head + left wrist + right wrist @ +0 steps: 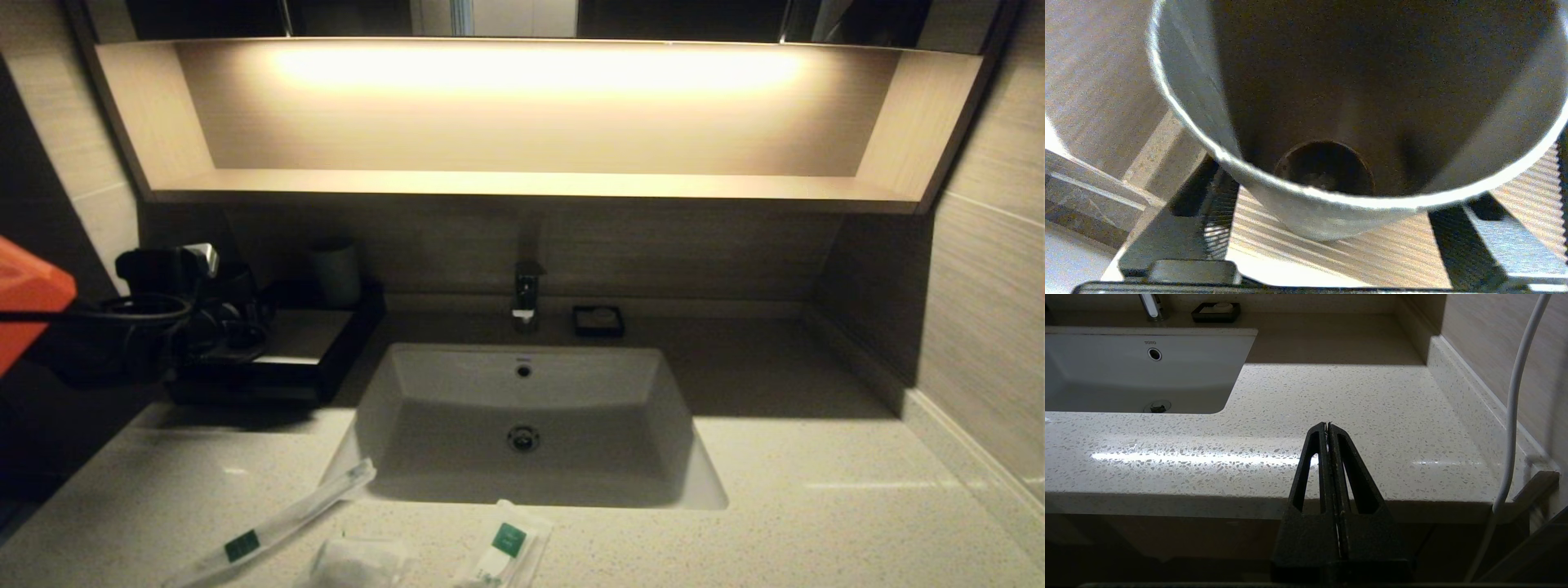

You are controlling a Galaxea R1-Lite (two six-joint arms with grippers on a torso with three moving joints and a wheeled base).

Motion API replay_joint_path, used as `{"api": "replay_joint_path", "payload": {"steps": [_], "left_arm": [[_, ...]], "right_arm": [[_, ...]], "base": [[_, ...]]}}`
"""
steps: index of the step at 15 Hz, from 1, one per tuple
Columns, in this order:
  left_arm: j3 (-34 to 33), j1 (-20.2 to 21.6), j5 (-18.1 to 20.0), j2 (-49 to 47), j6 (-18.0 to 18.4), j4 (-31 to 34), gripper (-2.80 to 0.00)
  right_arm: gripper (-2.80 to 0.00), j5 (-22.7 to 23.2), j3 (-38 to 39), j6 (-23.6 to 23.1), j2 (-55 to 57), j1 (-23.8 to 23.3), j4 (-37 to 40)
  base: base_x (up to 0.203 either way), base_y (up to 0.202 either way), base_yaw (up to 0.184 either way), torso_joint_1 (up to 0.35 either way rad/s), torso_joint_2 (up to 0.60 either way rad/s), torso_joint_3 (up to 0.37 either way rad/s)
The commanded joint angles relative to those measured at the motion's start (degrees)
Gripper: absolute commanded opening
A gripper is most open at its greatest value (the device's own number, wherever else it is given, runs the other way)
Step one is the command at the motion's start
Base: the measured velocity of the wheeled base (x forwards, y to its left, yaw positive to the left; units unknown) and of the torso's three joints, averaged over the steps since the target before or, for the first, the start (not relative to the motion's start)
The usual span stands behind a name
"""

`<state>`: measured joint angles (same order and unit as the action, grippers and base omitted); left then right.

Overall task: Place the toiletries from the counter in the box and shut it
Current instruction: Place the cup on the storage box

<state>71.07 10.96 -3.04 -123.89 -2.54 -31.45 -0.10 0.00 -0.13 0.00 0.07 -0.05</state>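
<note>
Three toiletries lie on the counter (816, 506) near its front edge: a long thin packet (269, 523), a small puffy one (359, 563) and a shorter one (506, 547), the long and shorter ones bearing green labels. The black box (302, 347) with a pale glossy top stands at the back left. My left gripper (237, 318) hangs over it. In the left wrist view, the left gripper (1331, 192) is open with a finger on each side of a grey cup (1355, 102), which stands on the box top (1372, 261). My right gripper (1328, 424) is shut and empty at the counter's front right edge.
A second cup (335, 269) stands at the back of the box. The white sink (522, 408) fills the middle, with a faucet (526, 298) and a small black soap dish (598, 320) behind it. A lit wooden shelf (531, 184) overhangs the back wall.
</note>
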Motion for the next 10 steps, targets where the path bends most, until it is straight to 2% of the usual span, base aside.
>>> {"api": "replay_joint_path", "payload": {"steps": [1, 7, 10], "left_arm": [[-0.2, 0.0, 0.0, 0.0, 0.0, -0.2, 0.0], [-2.5, 0.0, 0.0, 1.7, 0.2, -0.8, 0.0], [-6.4, 0.0, 0.2, 4.0, 0.2, -5.4, 0.0]], "right_arm": [[-2.8, -0.1, 0.1, 0.0, 0.0, 0.0, 0.0], [-2.8, 0.0, 0.1, 0.0, 0.0, 0.0, 0.0], [-2.8, 0.0, 0.1, 0.0, 0.0, 0.0, 0.0]], "base": [[0.0, 0.0, 0.0, 0.0, 0.0, 0.0], [0.0, 0.0, 0.0, 0.0, 0.0, 0.0], [0.0, 0.0, 0.0, 0.0, 0.0, 0.0]]}}
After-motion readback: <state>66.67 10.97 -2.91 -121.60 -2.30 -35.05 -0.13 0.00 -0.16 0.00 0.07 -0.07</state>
